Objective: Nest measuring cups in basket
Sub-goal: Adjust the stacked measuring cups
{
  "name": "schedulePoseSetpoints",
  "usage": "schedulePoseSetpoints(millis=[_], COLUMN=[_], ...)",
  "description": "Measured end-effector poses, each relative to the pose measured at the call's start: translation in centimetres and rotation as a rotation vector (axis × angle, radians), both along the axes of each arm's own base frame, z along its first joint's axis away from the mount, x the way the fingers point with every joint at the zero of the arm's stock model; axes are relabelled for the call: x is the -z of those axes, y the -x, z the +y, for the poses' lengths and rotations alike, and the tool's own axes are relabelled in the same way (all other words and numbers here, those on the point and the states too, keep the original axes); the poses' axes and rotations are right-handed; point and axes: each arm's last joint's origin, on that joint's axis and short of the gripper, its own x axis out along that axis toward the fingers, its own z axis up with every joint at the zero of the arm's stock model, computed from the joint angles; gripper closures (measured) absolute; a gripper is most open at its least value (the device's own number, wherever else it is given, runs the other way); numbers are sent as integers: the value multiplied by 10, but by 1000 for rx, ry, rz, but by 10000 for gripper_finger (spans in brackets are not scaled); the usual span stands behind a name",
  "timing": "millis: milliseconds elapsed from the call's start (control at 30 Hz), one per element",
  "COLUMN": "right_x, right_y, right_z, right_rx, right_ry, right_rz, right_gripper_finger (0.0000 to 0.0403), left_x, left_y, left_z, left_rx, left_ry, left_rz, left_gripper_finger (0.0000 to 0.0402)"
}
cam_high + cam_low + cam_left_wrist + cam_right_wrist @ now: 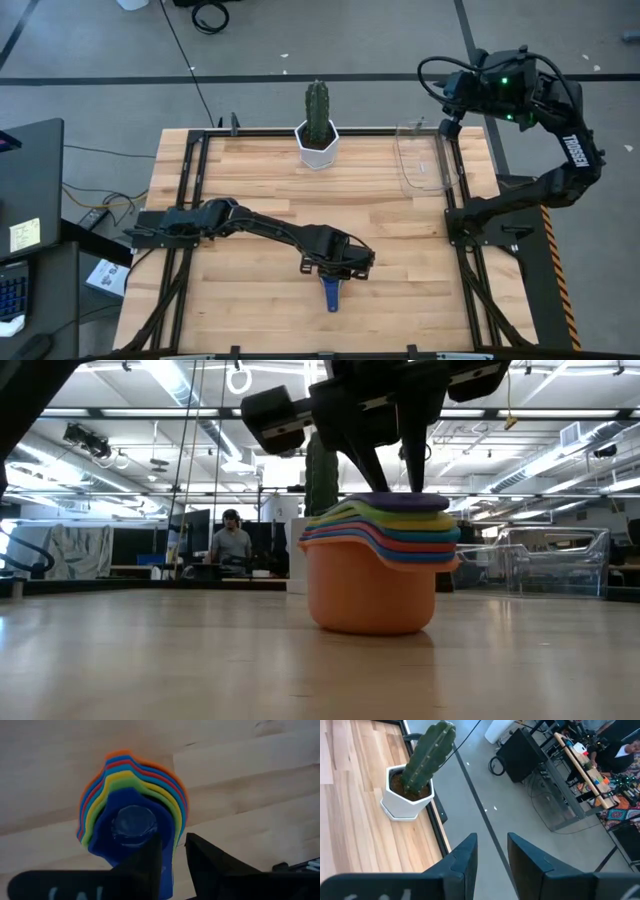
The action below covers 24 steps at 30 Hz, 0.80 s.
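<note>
Stack of measuring cups (132, 810) sits directly below the left end effector (173, 840), all of them already nested, orange outermost and on the surface (250, 190), the purple-blue top cup (410, 502) innermost. Handles fan out on one side, so the stack can be taken as a single piece rather than cup by cup.

Left end effector: points straight down over the handle side of the stack. Fingers parted by a narrow gap, nothing pinched between them. From table height the tips reach the top cup's rim level; actual contact can't be made out from either view, possibly just touching. Judgement: the approach is aligned to the handles because they are the only flat, thin part a two-finger end effector can clamp; the round bowls would slip.

Task state, as judged: nesting done, transfer not. The stack stands on the surface, not in the basket.

Basket (425, 160): well away from the left end effector, toward the far right of the surface, upright, mouth up, with nothing visible inside it. Cactus pot (317, 140) stands far beyond the left end effector, to the left of the basket, clear of a straight carry line.

Right end effector (492, 840): waiting high above the far right edge, roughly over the basket; fingers apart, nothing held. Probably parked that high to leave the basket approach free.

Risk: a pinch on only the top handle would lift one cup and leave the rest.

Person (232, 540) seated in the room behind, far off.
</note>
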Motion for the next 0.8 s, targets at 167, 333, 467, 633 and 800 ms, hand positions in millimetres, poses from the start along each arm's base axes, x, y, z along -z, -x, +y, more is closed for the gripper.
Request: schedulePoseSetpoints(millis=[167,333,467,633,800], right_x=[0,7,15,31,60], right_y=[-1,-1,-2,-4,-13], right_z=[1,8,11,14,13], right_rx=[-31,-154,-212,-251,-222], right_ry=[-34,-239,-402,-556,-724], right_rz=[-23,-69,-38,58,101], right_gripper_finger=[292,292,292,292,292], left_x=[-15,-47,-70,-81,-76], left_y=[1,13,30,55,73], left_z=[5,9,4,-20,-49], left_rx=[35,57,118,187,228], left_ry=[-5,-67,-132,-205,-230], left_rz=[-51,-125,-144,-83,-22], left_gripper_finger=[311,311,311,311,310])
